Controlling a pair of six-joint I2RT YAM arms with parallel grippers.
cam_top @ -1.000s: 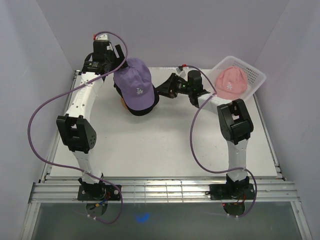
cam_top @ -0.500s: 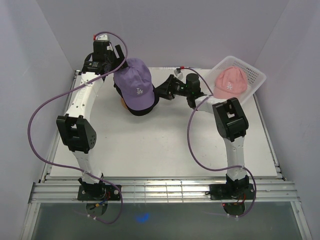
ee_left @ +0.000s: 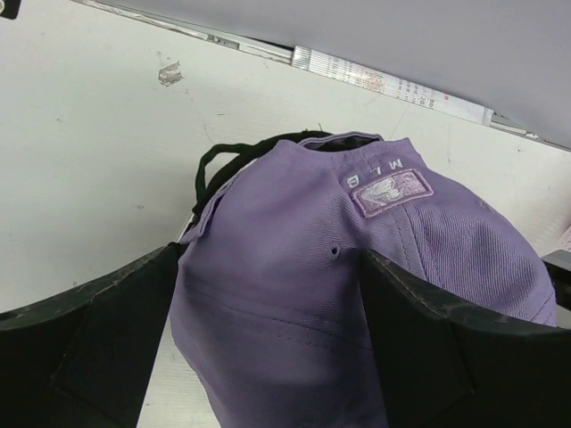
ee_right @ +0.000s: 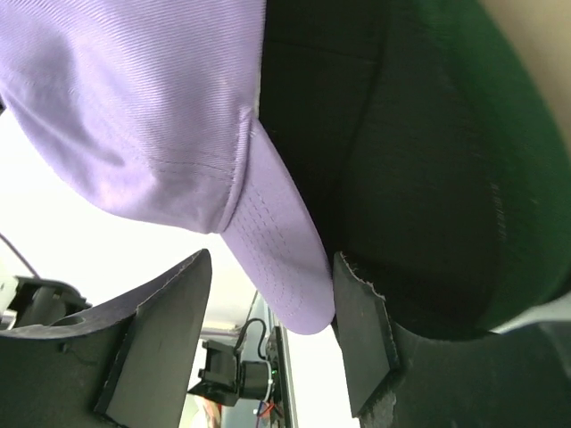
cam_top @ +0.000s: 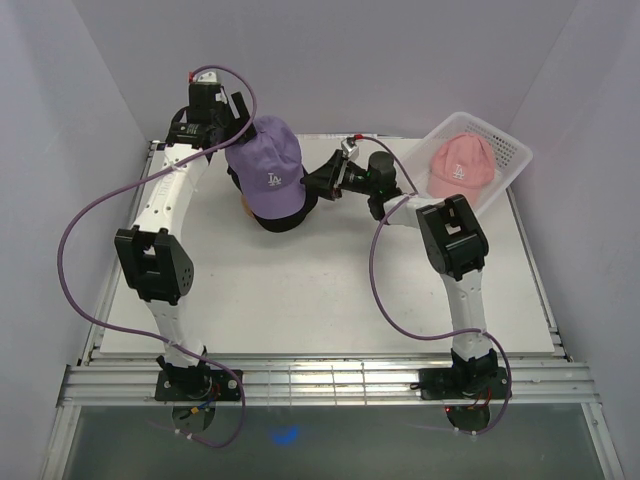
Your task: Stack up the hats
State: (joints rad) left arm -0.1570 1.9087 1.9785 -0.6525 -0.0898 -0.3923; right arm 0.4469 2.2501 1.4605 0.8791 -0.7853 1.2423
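A lavender hat (cam_top: 265, 165) hangs over a stack of dark hats (cam_top: 287, 218) at the back of the table. My left gripper (cam_top: 238, 132) reaches in from behind and is shut on the lavender hat's rear panel (ee_left: 268, 294); the fabric fills the space between both fingers (ee_left: 107, 339). My right gripper (cam_top: 318, 183) is at the stack's right side. In the right wrist view it (ee_right: 272, 259) stands open around the lavender brim (ee_right: 285, 267), which rests against one finger (ee_right: 361, 330) with a gap to the other. A black hat with a dark green edge (ee_right: 419, 160) lies beside the brim. A pink hat (cam_top: 460, 163) lies in the basket.
The white mesh basket (cam_top: 510, 150) sits tilted at the back right corner. A bit of the wooden stand (cam_top: 243, 207) shows under the dark hats. Purple cables loop off both arms. The walls stand close behind and to either side.
My right arm has edged left, bringing its gripper, already at the hat stack, around the lavender brim. The lavender hat has shifted slightly left in the left gripper.
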